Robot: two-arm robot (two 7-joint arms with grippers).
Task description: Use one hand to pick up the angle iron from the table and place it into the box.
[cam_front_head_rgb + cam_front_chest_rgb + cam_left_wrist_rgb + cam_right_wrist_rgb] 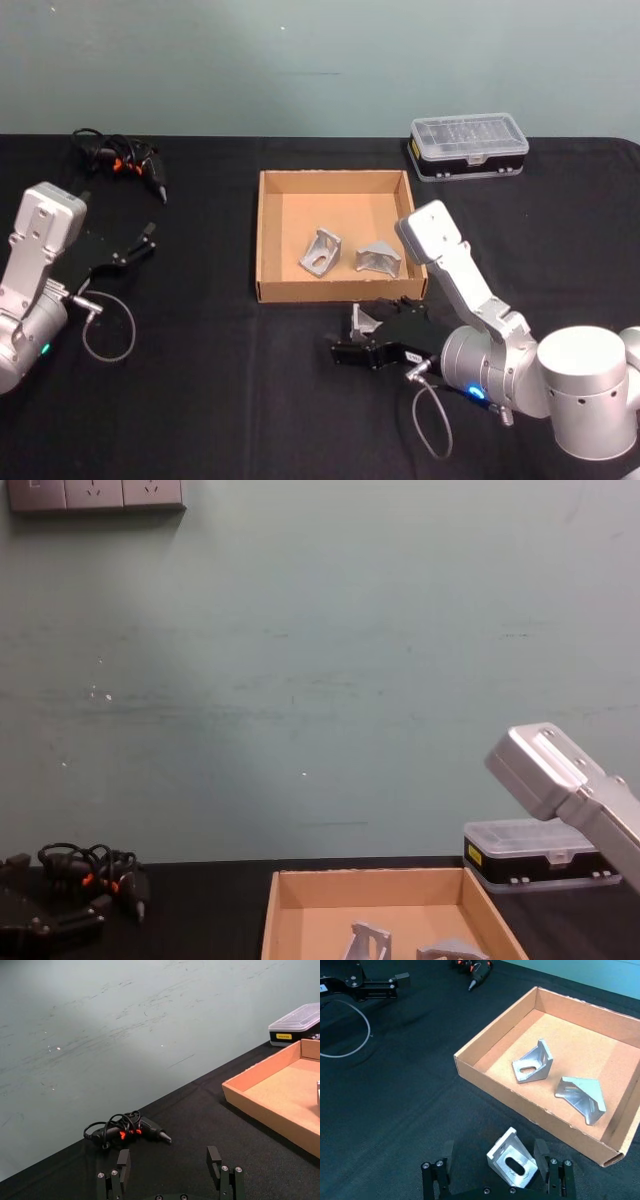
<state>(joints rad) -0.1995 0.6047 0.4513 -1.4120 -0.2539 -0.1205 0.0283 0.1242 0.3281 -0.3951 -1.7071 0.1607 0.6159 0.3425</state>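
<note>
Three angle irons are in sight: two lie in the box (490, 1030), one sits on the table (200, 400). The one on the table, the loose iron (512, 1164), rests just outside the box's near wall, towards its right corner in the head view, not touching the cardboard. It is silver-grey metal, an L of two short flanges braced by triangular side webs. One flange tilts up towards the right wrist camera and carries an oval slot whose long axis runs slantwise to the line between the fingers. The right gripper (494, 1147) is low over the table with its fingers apart, one on each side of this iron; a gap shows beside one finger.

In the box, the left iron (320, 252) shows its slotted face and the right iron (378, 260) lies on its side, the two apart. The left gripper (169, 1155) hangs at the table's left, fingers spread, holding nothing. One clear-lidded case (468, 147) stands behind the box.
</note>
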